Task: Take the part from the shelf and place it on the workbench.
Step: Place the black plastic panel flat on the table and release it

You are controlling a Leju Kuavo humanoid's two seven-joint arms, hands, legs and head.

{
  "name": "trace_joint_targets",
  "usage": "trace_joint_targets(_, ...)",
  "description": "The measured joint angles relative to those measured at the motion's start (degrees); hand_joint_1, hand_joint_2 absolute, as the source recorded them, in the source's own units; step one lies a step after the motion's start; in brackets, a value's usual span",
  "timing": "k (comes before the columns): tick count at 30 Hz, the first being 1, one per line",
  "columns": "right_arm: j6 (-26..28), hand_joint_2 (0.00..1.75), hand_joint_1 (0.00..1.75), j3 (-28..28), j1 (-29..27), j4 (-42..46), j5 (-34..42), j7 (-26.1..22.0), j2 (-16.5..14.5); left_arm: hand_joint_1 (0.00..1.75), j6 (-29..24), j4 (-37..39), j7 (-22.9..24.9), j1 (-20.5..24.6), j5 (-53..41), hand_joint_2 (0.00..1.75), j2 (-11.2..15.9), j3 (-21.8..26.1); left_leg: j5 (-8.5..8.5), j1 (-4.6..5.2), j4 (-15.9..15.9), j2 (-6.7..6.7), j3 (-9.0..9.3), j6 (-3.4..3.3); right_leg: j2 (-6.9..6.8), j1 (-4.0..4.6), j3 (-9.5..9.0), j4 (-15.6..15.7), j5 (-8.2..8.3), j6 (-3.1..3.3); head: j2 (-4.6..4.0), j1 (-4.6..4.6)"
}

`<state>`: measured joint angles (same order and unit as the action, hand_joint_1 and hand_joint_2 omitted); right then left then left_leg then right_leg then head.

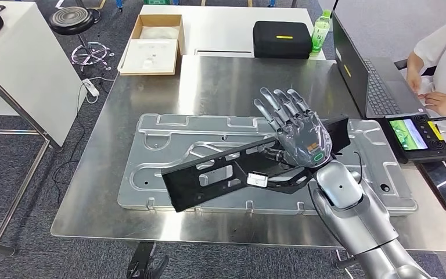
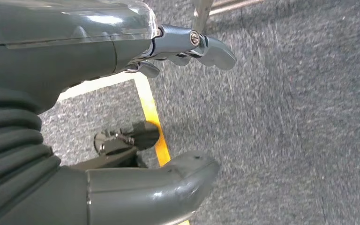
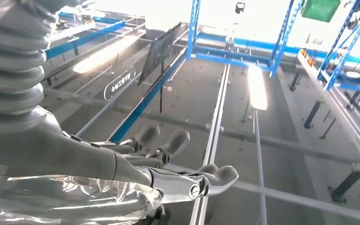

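A long black flat part lies slanted across a silver stamped panel on the steel workbench. My right hand stands over the part's right half, its back toward the head camera and its fingers straight and spread. The hand hides some of the part's right half, so contact underneath cannot be told. In the right wrist view the same hand points up at the ceiling with nothing between its fingers. In the left wrist view my left hand hangs over grey carpet, thumb and fingers apart, holding nothing.
A person sits at the right by an open laptop and a controller with a screen. At the back stand a black case, a green bottle and a cardboard box. A stool is at the far left.
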<state>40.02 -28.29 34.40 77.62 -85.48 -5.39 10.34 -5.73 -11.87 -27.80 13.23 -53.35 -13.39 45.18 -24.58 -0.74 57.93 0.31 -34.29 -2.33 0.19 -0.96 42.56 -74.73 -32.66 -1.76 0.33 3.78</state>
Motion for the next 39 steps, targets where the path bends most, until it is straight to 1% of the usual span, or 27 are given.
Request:
trace_joint_targets(1, 0.0, 0.0, 0.0, 0.0, -0.1, -0.1, 0.0, 0.0, 0.0, 0.0, 0.0, 0.0, 0.0, 0.0, 0.0, 0.0, 0.0, 0.0, -0.06, -0.05, 0.1, -0.01, -0.01, 0.08, -0.04, -0.19, -0.28, 0.7, 1.07, -0.14, 0.0, 0.01)
trace_joint_targets(2, 0.0, 0.0, 0.0, 0.1, -0.1, -0.1, -0.1, 0.0, 0.0, 0.0, 0.0, 0.0, 0.0, -0.1, 0.0, 0.0, -0.1, 0.0, -0.18, -0.12, 0.3, -0.02, 0.01, 0.23, -0.12, -0.39, -1.65, 3.6, 3.0, -0.25, 0.0, 0.01)
trace_joint_targets(3, 0.0, 0.0, 0.0, 0.1, -0.1, -0.1, -0.1, 0.1, 0.0, 0.0, 0.0, 0.0, 0.0, 0.0, 0.0, 0.0, -0.1, 0.0, -0.35, -0.19, 0.5, -0.03, 0.02, 0.47, -0.24, -0.56, -3.57, 7.6, 4.87, -0.34, 0.0, 0.01)
trace_joint_targets(4, 0.0, 0.0, 0.0, 0.1, 0.0, -0.1, -0.2, 0.1, 0.0, 0.0, -0.1, 0.0, 0.0, 0.0, 0.0, 0.0, -0.2, 0.0, -0.52, -0.14, 0.8, -0.06, -0.04, 0.77, -0.31, -0.51, -5.32, 11.2, 6.24, -0.33, 0.0, 0.01)
trace_joint_targets(5, 0.0, 0.0, 0.0, 0.2, 0.1, 0.0, -0.2, 0.1, 0.0, 0.0, -0.1, 0.0, 0.0, 0.1, 0.0, 0.0, -0.2, 0.0, -0.64, -0.07, 0.9, -0.08, -0.1, 1.07, -0.32, -0.42, -6.49, 13.8, 6.96, -0.17, 0.0, -0.02)
trace_joint_targets(6, 0.0, 0.0, 0.0, 0.2, 0.1, 0.0, -0.3, 0.1, 0.0, 0.0, -0.1, 0.0, 0.0, 0.1, 0.0, 0.0, -0.2, 0.0, -0.7, 0.03, 1.0, -0.09, -0.16, 1.35, -0.27, -0.27, -6.93, 14.8, 6.99, 0.07, 0.0, -0.03)
trace_joint_targets(8, 0.0, 0.0, 0.0, 0.3, 0.1, 0.0, -0.4, 0.3, 0.0, 0.0, -0.2, 0.0, -0.1, 0.1, 0.0, 0.0, -0.2, 0.0, -0.67, 0.08, 0.9, -0.08, -0.15, 1.91, -0.09, -0.07, -6.89, 14.9, 7.04, 0.88, 0.0, -0.07)
trace_joint_targets(10, 0.0, 0.0, 0.0, 0.4, 0.1, 0.0, -0.9, 0.8, 0.0, 0.0, -0.3, 0.0, 0.0, 0.0, 0.0, 0.0, -0.2, 0.0, -1.67, -0.08, 2.0, -0.09, -0.57, 2.45, -0.07, -0.15, -6.98, 15.2, 7.23, 1.8, 0.0, -0.08)
trace_joint_targets(11, 0.0, 0.0, 0.0, 0.5, 0.1, 0.0, -1.2, 1.1, -0.1, 0.0, -0.4, 0.0, 0.0, -0.1, 0.0, 0.0, -0.2, 0.0, -2.99, -0.15, 4.1, -0.1, -1.42, 2.63, -0.08, -0.24, -7.03, 15.3, 7.34, 2.2, 0.0, -0.09)
trace_joint_targets(12, 0.0, 0.0, 0.0, 0.5, 0.1, 0.0, -1.6, 1.5, -0.1, 0.0, -0.5, 0.0, 0.0, -0.1, 0.0, 0.0, -0.2, 0.0, -4.8, -0.19, 7.3, -0.11, -2.83, 2.74, -0.11, -0.18, -7.04, 15.3, 7.38, 2.5, 0.0, -0.11)
trace_joint_targets(14, 0.0, 0.0, 0.0, 0.6, -0.1, -0.2, -2.0, 2.0, -0.1, 0.0, -0.6, 0.0, 0.0, -0.2, 0.0, 0.0, -0.2, 0.0, -8.14, -0.18, 15.1, -0.11, -6.36, 2.84, -0.13, 0.08, -6.99, 15.3, 7.38, 2.76, 0.0, -0.12)
trace_joint_targets(15, 0.0, 0.0, 0.0, 0.7, -0.2, -0.3, -2.0, 2.1, -0.1, 0.0, -0.7, 0.0, 0.0, -0.2, 0.0, 0.0, -0.2, 0.0, -8.62, -0.18, 17.4, -0.11, -7.43, 2.8, -0.12, 0.22, -7.0, 15.3, 7.36, 2.82, 0.0, -0.11)
trace_joint_targets(16, 0.0, 0.0, 0.0, 0.7, -0.2, -0.4, -2.1, 2.2, -0.1, 0.0, -0.7, 0.0, 0.0, -0.2, 0.0, 0.0, -0.2, 0.0, -7.98, -0.15, 17.5, -0.11, -7.48, 2.65, -0.08, 0.34, -7.02, 15.2, 7.35, 2.86, 0.0, -0.11)
trace_joint_targets(17, 0.0, 0.0, 0.0, 0.8, -0.3, -0.4, -2.1, 2.2, -0.2, 0.0, -0.7, 0.0, 0.0, -0.2, 0.0, 0.0, -0.2, 0.0, -6.43, -0.1, 15.4, -0.12, -6.47, 2.4, -0.02, 0.44, -7.09, 15.2, 7.33, 2.87, 0.0, -0.11)
trace_joint_targets(19, 0.0, 0.0, 0.0, 0.9, -0.2, -0.5, -2.1, 2.3, -0.2, 0.0, -0.8, 0.0, 0.0, -0.1, 0.0, 0.0, -0.2, 0.0, -2.73, 0.18, 7.2, -0.2, -2.48, 1.56, 0.09, 0.69, -7.21, 15.1, 7.27, 2.8, 0.0, -0.1)
trace_joint_targets(21, 0.0, 0.0, 0.0, 1.0, -0.1, -0.6, -2.1, 2.5, -0.2, 0.0, -1.0, 0.0, 0.0, 0.0, 0.0, 0.0, -0.2, -0.2, -1.22, 0.51, 1.8, -0.28, 0.05, 1.03, 0.15, 0.8, -7.1, 15.1, 7.31, 2.43, 0.0, -0.1)
trace_joint_targets(24, 0.0, 0.0, 0.0, 1.2, -0.1, -1.0, -2.2, 2.9, -0.3, 0.0, -1.1, 0.0, -0.1, 0.0, 0.0, 0.0, -0.3, -0.3, -0.92, 0.48, 0.7, -0.29, 0.36, 0.71, 0.13, 0.69, -7.04, 15.3, 7.42, 1.49, 0.0, -0.11)
trace_joint_targets(25, 0.0, 0.0, 0.0, 1.3, 0.0, -1.0, -2.2, 3.0, -0.3, 0.0, -1.1, 0.0, -0.1, 0.0, 0.0, 0.0, -0.3, -0.4, -0.64, 0.3, 0.3, -0.26, 0.51, 0.45, 0.11, 0.68, -6.84, 14.7, 6.91, 1.19, 0.0, -0.08)
trace_joint_targets(27, 0.0, 0.0, 0.0, 1.5, 0.1, -1.1, -2.2, 3.1, -0.3, 0.0, -1.2, 0.0, -0.1, 0.1, -0.1, 0.0, -0.4, -0.4, -0.17, 0.0, -0.4, -0.16, 0.73, 0.06, 0.09, 0.53, -5.01, 10.4, 4.11, 0.68, 0.0, -0.03)
trace_joint_targets(29, 0.0, 0.0, 0.0, 1.6, -0.1, -1.3, -2.2, 3.1, -0.3, 0.0, -1.2, 0.0, -0.1, 0.1, -0.1, 0.0, -0.4, -0.5, -0.11, 0.0, -0.4, -0.13, 0.67, -0.06, 0.08, 0.31, -1.65, 3.2, 0.69, 0.23, 0.0, -0.02)
trace_joint_targets(30, 0.0, 0.0, 0.0, 1.6, -0.2, -1.5, -2.2, 3.1, -0.3, 0.0, -1.2, 0.0, -0.1, 0.0, -0.1, 0.0, -0.4, -0.5, -0.13, 0.0, -0.3, -0.13, 0.64, -0.05, 0.06, 0.18, -0.46, 0.7, 0.05, 0.05, 0.0, -0.01)
trace_joint_targets(31, 0.0, 0.0, 0.0, 1.6, -0.4, -1.6, -2.2, 3.1, -0.3, 0.0, -1.2, 0.0, -0.1, 0.0, -0.1, 0.0, -0.4, -0.5, -0.17, -0.01, -0.3, -0.13, 0.62, -0.01, 0.02, 0.03, -0.16, 0.3, 0.49, -0.08, 0.0, -0.02)
trace_joint_targets(32, 0.0, 0.0, 0.0, 1.6, -0.4, -1.6, -2.2, 3.2, -0.3, 0.0, -1.2, 0.0, 0.0, 0.0, -0.1, 0.0, -0.4, -0.5, -0.23, -0.04, -0.2, -0.14, 0.62, 0.08, -0.04, -0.13, -1.0, 2.0, 1.96, -0.17, 0.0, -0.02)
trace_joint_targets(33, 0.0, 0.0, 0.0, 1.6, -0.4, -1.7, -2.3, 3.2, -0.3, 0.0, -1.3, 0.0, 0.0, 0.0, -0.1, 0.0, -0.5, -0.6, -0.36, -0.08, 0.0, -0.16, 0.64, 0.24, -0.14, -0.3, -2.76, 5.6, 4.05, -0.22, 0.0, -0.02)
trace_joint_targets(35, 0.0, 0.0, 0.0, 1.7, -0.3, -1.6, -2.3, 3.4, -0.3, 0.0, -1.4, 0.0, 0.2, 0.1, -0.1, 0.0, -0.5, -0.7, -0.72, 0.03, 0.5, -0.22, 0.54, 0.78, -0.23, -0.28, -6.22, 12.6, 6.67, -0.05, 0.0, -0.03)
trace_joint_targets(36, 0.0, 0.0, 0.0, 1.7, -0.4, -1.6, -2.3, 3.6, -0.4, 0.0, -1.4, 0.0, 0.3, 0.1, -0.1, 0.0, -0.5, -0.7, -0.83, 0.12, 0.6, -0.24, 0.47, 1.08, -0.22, -0.16, -7.09, 14.5, 7.1, 0.17, 0.0, -0.05)
trace_joint_targets(39, 0.0, 0.0, 0.0, 1.7, -0.4, -1.4, -2.4, 4.6, -0.3, 0.0, -1.6, 0.0, 0.5, 0.1, 0.0, 0.0, -0.5, -0.8, -0.91, 0.12, 0.7, -0.23, 0.33, 1.88, -0.08, 0.04, -7.2, 15.3, 7.2, 1.26, 0.0, -0.07)
